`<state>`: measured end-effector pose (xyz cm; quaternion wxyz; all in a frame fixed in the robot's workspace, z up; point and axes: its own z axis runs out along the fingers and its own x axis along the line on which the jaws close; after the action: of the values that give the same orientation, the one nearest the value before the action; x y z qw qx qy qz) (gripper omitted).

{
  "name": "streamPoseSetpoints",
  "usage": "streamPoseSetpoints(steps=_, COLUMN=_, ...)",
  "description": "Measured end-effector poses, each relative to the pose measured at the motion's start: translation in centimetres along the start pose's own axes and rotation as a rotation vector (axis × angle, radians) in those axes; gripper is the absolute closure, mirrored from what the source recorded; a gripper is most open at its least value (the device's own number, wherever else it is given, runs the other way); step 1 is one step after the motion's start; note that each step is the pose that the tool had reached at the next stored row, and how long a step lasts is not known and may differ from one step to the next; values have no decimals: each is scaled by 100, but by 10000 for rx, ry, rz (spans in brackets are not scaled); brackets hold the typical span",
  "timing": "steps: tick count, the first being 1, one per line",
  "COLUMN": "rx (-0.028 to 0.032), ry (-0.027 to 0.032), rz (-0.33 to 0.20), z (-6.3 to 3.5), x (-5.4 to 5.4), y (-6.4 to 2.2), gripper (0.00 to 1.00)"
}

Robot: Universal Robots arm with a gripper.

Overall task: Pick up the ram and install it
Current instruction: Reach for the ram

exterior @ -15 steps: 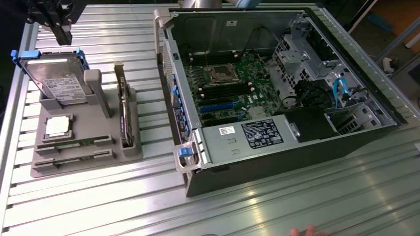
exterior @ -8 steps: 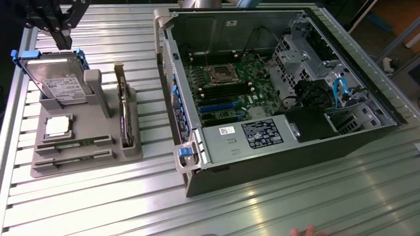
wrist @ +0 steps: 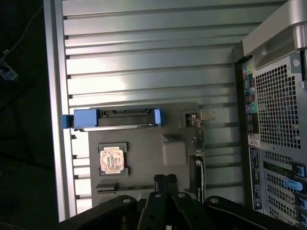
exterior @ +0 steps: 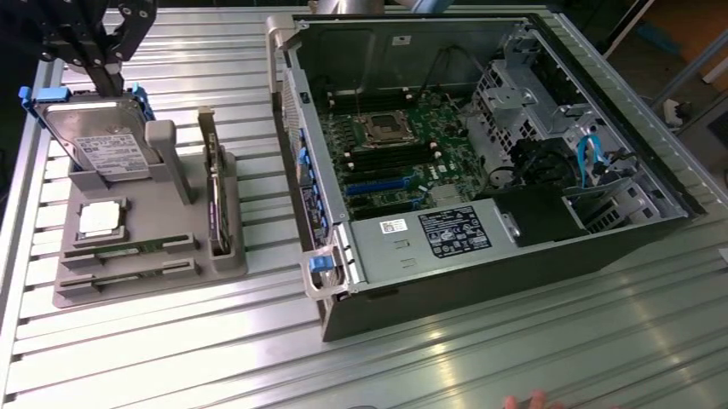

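Although the claw is closed near the hard drive, the ram is mostly hidden in the grey stand.

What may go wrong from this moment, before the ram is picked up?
1. The gripper hangs near the top of the hard drive, while the ram lies low at the other end of the holder. Moving across might strike the drive or the upright card.
2. The ram is thin and sits in a groove, so a grasp may slip.
3. A person's fingertips show at the table edge, perhaps in the arm's way.
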<state>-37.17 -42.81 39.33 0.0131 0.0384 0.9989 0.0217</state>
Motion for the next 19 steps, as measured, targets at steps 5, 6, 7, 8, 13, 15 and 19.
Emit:
streamPoseSetpoints(steps=5, rx=0, ry=0, rz=-1, z=-5, x=-5, y=-112, gripper=89)
streamPoseSetpoints(steps=6, rx=0, ry=0, rz=-1, z=-5, x=-6, y=-133, gripper=89)
streamPoseSetpoints(steps=7, rx=0, ry=0, rz=0, z=-7, x=-7, y=-156, gripper=89)
streamPoseSetpoints(steps=8, rx=0, ry=0, rz=-1, z=-7, x=-8, y=-175, gripper=89)
streamPoseSetpoints(steps=13, rx=-1, ry=-1, rz=-1, z=-11, x=-12, y=-279, gripper=89)
streamPoseSetpoints(steps=15, rx=0, ry=0, rz=-1, z=-14, x=-13, y=-318, gripper=89)
streamPoseSetpoints(steps=19, rx=0, ry=0, rz=-1, z=-17, x=-15, y=-392, gripper=89)
